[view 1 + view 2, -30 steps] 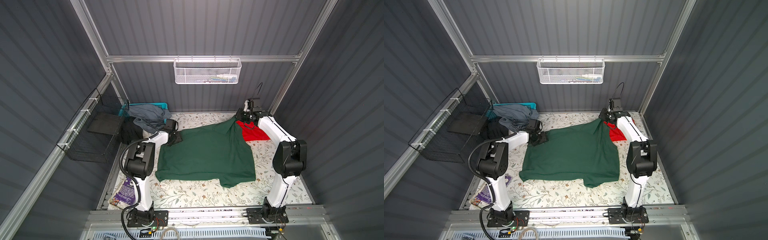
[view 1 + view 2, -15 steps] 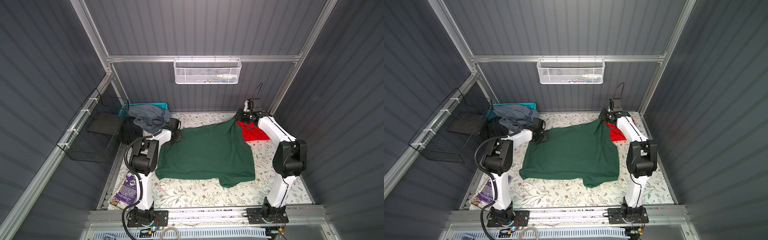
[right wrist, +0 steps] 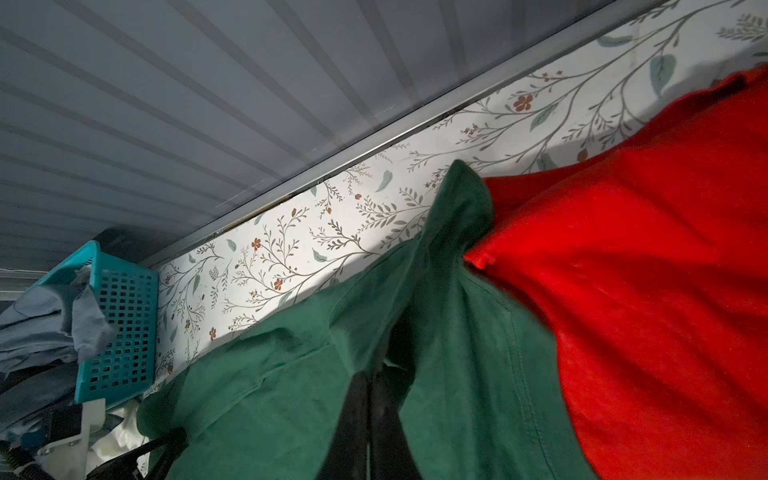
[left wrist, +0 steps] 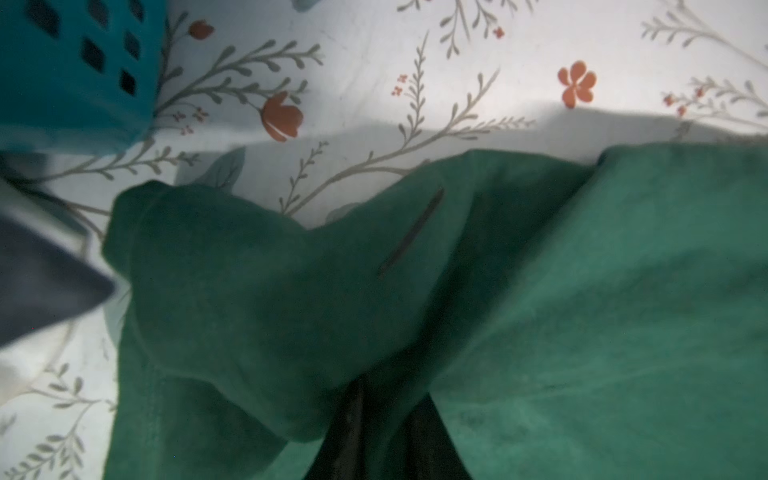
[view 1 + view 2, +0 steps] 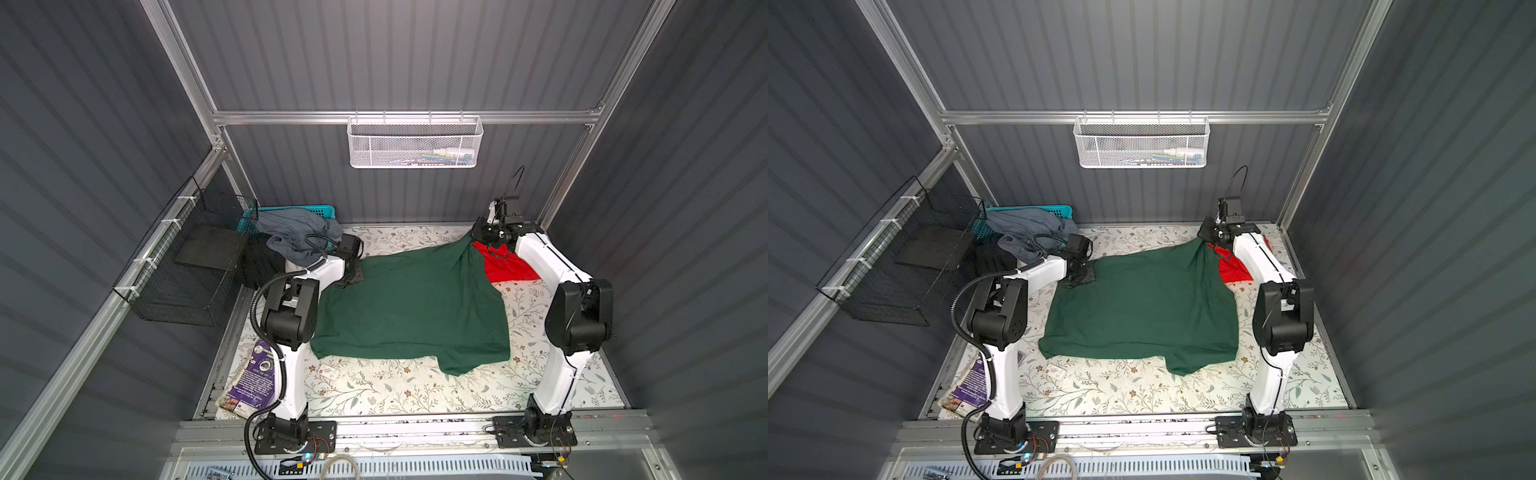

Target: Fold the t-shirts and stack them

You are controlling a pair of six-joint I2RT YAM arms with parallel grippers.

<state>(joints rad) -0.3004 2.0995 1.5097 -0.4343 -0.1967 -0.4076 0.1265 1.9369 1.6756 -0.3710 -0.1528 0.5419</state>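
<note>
We find the dark green t-shirt (image 5: pixel 411 303) spread flat across the centre of the floral table cover (image 5: pixel 374 386) in both top views. A flap projects from its five o'clock edge.

The left gripper (image 5: pixel 351 276) sits at the shirt's ten o'clock corner. In the left wrist view, its fingers are closing on a gathered fold of green cloth low over the cover.

The right gripper (image 5: pixel 478 241) sits at the shirt's one o'clock corner. In the right wrist view, its fingers are pinched tight on the green fabric, and the corner is raised into a peak.

The red t-shirt (image 5: pixel 507 266) lies at two o'clock of the green one, partly under it and beside the right arm.

We note a teal basket (image 5: pixel 316 210) at the table's eleven o'clock corner, with a grey garment (image 5: pixel 295 232) spilling over its rim.
</note>
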